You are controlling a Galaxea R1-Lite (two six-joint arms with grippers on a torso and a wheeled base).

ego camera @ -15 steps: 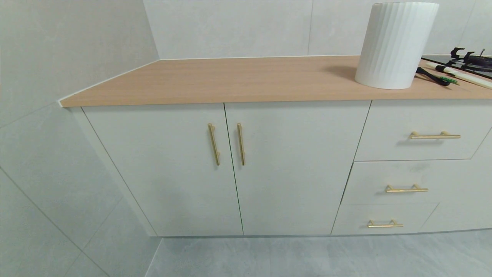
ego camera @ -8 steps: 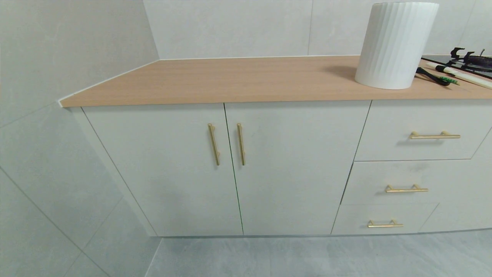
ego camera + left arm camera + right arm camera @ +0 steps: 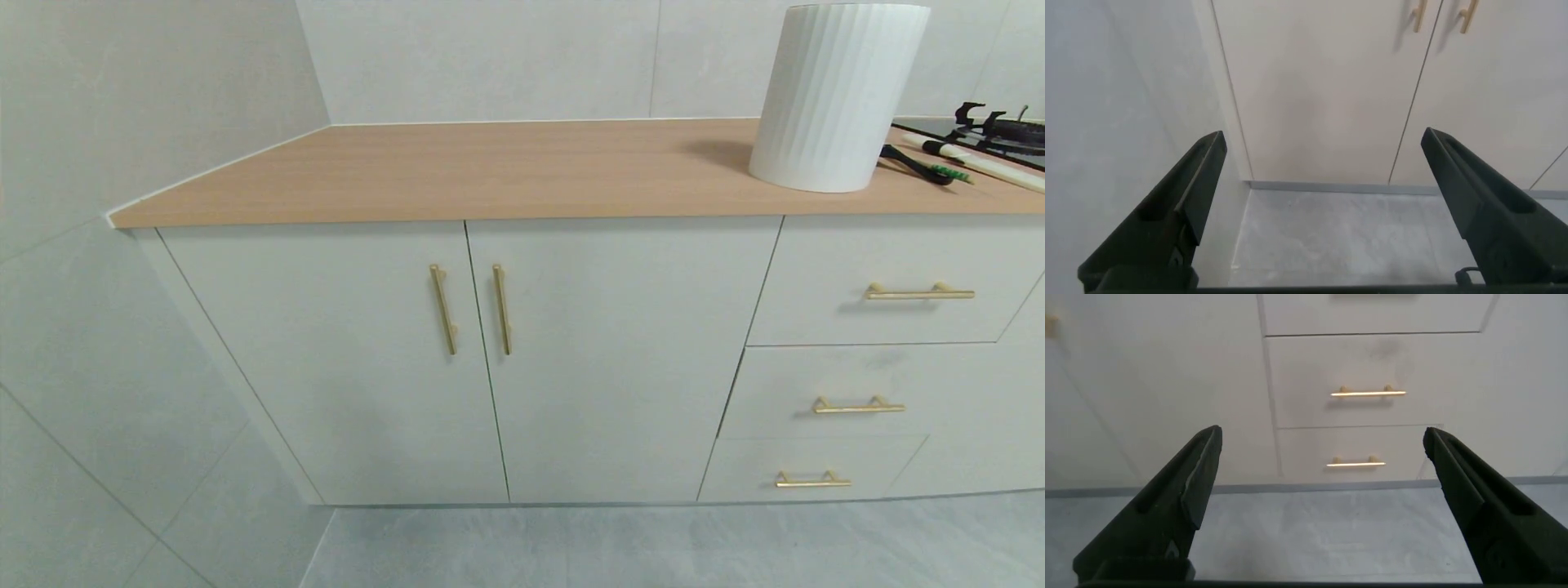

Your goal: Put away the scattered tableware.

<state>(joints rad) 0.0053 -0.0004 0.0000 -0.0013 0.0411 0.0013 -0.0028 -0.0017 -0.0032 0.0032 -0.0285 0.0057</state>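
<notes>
A white-handled utensil [image 3: 1004, 169] beyond the ribbed container [image 3: 837, 98] is cut off.

Bright, even light; soft shadow left of white canister [image 3: 837, 98].

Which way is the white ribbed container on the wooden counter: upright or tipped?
Upright: the white ribbed container stands on its flat base on the wooden counter, ribs vertical.
</notes>
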